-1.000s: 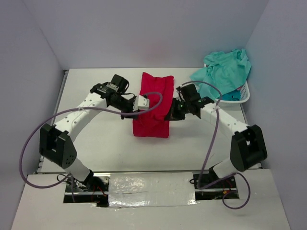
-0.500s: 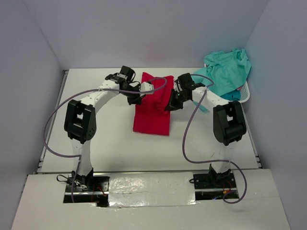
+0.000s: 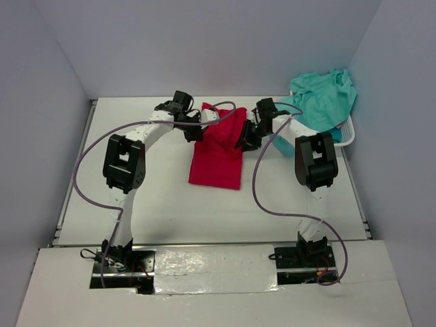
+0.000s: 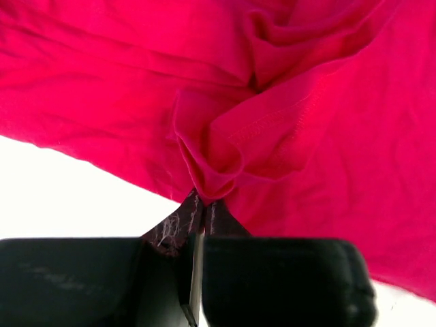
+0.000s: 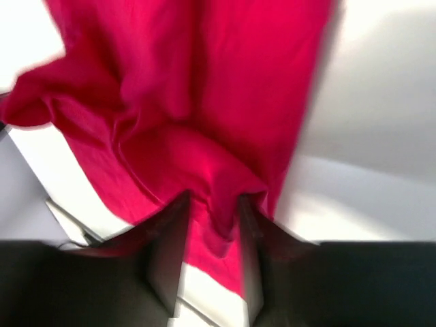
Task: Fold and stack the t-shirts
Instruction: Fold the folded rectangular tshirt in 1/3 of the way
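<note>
The left pincer [image 4: 202, 199] was clamped tight on a bunched fold at the edge of the crimson t-shirt [image 4: 306, 136]. The right pincer [image 5: 212, 204] had its jaws partly apart, with a fold of the same shirt in the gap between them. From above, the two pincers stood at the shirt's side edges, about midway along its length, and the shirt ran toward the arms' bases as a long narrow strip on the middle of the white worktop [image 3: 150, 197], while well to the right a mint-teal t-shirt [image 3: 320, 99] was heaped over a white basket [image 3: 349, 138].
</note>
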{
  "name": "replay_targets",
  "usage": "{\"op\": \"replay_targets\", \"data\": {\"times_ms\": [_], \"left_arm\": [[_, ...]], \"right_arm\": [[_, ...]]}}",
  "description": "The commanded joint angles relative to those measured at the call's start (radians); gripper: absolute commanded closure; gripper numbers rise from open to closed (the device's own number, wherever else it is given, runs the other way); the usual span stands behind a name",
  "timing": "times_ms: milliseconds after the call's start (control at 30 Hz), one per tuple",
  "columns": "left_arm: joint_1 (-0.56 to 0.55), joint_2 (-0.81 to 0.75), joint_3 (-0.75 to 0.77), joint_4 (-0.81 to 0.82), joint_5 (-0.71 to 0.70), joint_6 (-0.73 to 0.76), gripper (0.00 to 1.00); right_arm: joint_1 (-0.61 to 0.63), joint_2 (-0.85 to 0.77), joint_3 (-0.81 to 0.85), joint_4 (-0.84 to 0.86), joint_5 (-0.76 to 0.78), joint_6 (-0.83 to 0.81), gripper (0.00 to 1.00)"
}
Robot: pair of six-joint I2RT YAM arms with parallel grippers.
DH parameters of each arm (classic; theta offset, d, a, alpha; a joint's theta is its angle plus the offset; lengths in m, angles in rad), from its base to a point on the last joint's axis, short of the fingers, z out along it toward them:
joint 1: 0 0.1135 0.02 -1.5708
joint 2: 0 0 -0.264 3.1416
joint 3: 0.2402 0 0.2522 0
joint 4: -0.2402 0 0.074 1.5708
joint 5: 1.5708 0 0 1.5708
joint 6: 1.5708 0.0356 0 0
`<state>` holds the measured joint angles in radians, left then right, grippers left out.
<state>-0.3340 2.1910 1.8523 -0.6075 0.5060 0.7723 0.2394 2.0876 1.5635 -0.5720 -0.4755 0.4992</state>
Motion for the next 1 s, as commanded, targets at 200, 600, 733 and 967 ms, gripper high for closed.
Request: {"op": "replay_targets", "data": {"times_ms": [200, 600, 733, 967], "left_arm": [[0.029, 0.088, 0.131, 0.127, -0.106, -0.264, 0.70], [0.069, 0.049, 0.182, 0.117, -0.153, -0.403, 0.51], [0.096, -0.017, 0.114, 0.104, -0.150, -0.427, 0.52], [0.156, -0.080, 0.039, 0.088, -0.152, -0.450, 0.53]], "right_arm": [[-0.043, 0.094, 0.302, -0.175, 0.147, -0.138, 0.48], [0.188, -0.144, 0.052, -0.089, 0.249, -0.268, 0.81], [0.265, -0.094, 0.075, -0.048, 0.146, -0.194, 0.87], [0.275, 0.064, 0.177, -0.063, 0.144, -0.152, 0.89]]}}
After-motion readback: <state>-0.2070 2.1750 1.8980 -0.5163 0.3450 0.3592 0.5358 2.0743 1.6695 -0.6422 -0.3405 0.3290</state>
